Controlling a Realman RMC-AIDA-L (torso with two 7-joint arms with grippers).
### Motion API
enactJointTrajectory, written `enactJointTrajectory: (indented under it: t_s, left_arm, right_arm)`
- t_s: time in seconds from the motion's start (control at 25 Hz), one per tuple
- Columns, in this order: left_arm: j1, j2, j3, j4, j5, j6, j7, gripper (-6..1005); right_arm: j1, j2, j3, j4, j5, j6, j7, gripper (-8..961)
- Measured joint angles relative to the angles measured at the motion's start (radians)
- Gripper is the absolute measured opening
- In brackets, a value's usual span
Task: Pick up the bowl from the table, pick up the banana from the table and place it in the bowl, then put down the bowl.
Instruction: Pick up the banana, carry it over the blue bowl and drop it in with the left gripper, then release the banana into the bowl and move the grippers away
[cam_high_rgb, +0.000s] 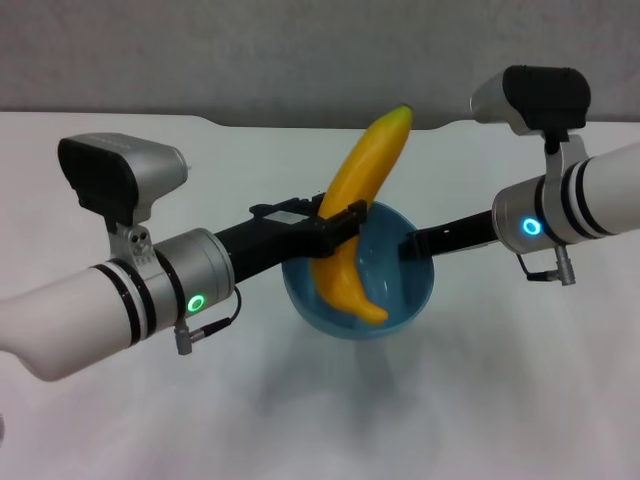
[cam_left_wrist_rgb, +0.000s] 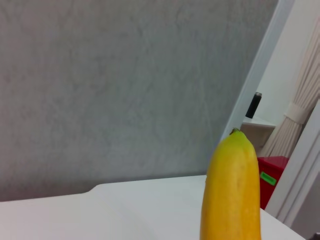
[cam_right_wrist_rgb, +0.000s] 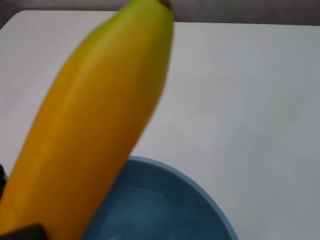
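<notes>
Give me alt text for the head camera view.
The left gripper holds a yellow banana steeply tilted, its lower end inside a light-blue bowl. The right gripper grips the bowl's rim above the white table.

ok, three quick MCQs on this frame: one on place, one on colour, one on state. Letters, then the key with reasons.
1. Where is the banana's lower end?
A. flat on the table
B. inside the bowl
C. behind the right arm

2. What colour is the bowl?
A. light blue
B. red
C. white

3. What is the left gripper doing?
A. hanging open, away from everything
B. shut on the banana
C. shut on the bowl's rim

Key:
1 B, the tip sits within the rim in the head view.
2 A, its inside is blue in the head and right wrist views.
3 B, its fingers clamp the banana's middle; the right gripper has the rim.
</notes>
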Motion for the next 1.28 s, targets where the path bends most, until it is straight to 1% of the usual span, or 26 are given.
enactJointTrajectory:
  t_s: [0.36,0.52,0.72,0.76,0.96,1.04,1.28]
  left_arm:
    - [-0.007,0.002,0.014,0.011,-0.043,-0.015,0.03,639]
    - [-0.002,0.003,0.013,0.011,-0.093,-0.016,0.055,648]
    - [0.004,0.004,0.012,0.007,-0.12,-0.016,0.082,858]
    - [0.006,0.005,0.009,0.004,-0.122,-0.017,0.083,862]
    - [0.009,0.009,-0.055,-0.001,-0.126,-0.027,0.084,880]
    - [0.015,0.011,-0.11,-0.001,-0.121,-0.052,0.084,888]
    - [0.032,0.015,-0.226,0.008,-0.074,-0.066,0.096,897]
  right_arm:
    - [0.0,0.002,-0.002,0.006,0.001,-0.003,0.0,35]
    - [-0.002,0.002,-0.002,0.009,0.001,-0.003,-0.002,35]
    - [-0.007,0.001,-0.002,0.009,0.001,-0.003,-0.003,36]
    - [-0.009,0.001,-0.002,0.009,0.001,-0.003,-0.003,36]
    - [-0.015,0.0,-0.002,0.02,-0.001,-0.003,-0.004,36]
    - [-0.016,-0.002,-0.002,0.03,-0.002,-0.003,-0.005,36]
    - [-0.026,-0.003,-0.002,0.039,-0.004,0.005,-0.006,35]
